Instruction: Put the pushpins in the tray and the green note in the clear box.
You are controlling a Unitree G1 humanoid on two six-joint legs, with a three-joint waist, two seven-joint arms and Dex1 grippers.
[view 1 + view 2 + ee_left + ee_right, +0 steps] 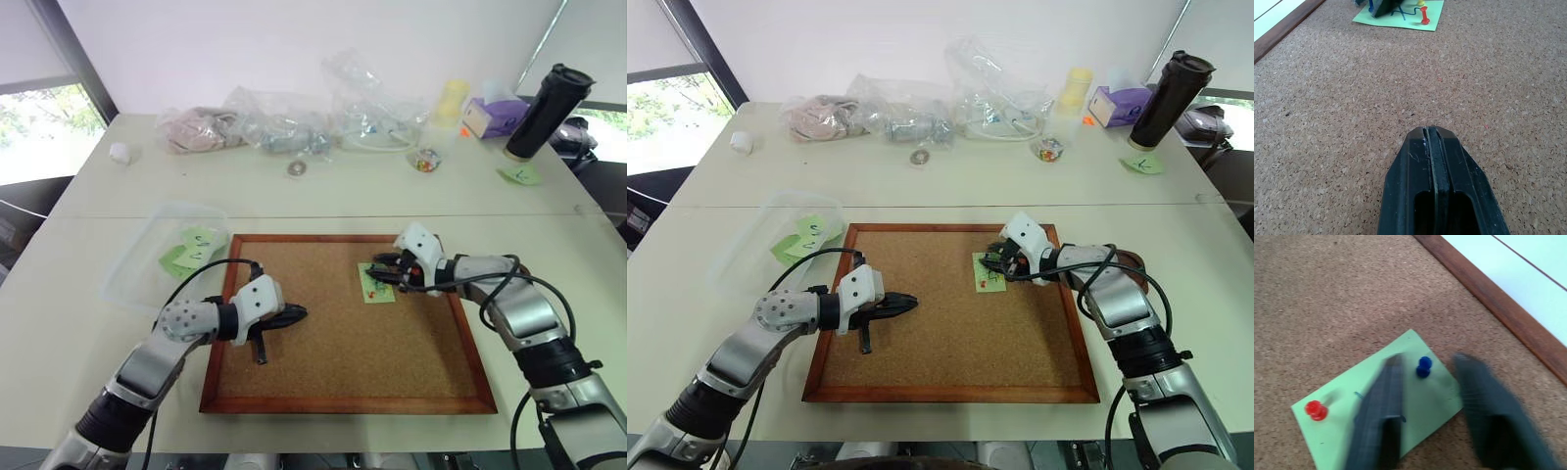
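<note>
Closest in, the left pincer is clenched shut with nothing in it, hovering low over bare cork board, well short of the green note that lies ahead of its tip.

On that note the right pincer has its jaws apart, one finger over the paper and the other just past the paper's edge. The blue pin stands between the fingertips, not visibly pinched yet. The red pin sits at the note's near left corner, well to one side of this pincer. The clear box lies off the board beyond the left pincer, with other green slips already inside.

Likely troubles from here:
- The pin head is tiny and round, so if the jaws close off-centre it could squirt sideways or tip over instead of being gripped.
- The finger resting over the paper may drag or crease the note as it closes.
- Pulling at a slant rather than straight out could lift the note with the pin and tear it at the red pin.
</note>
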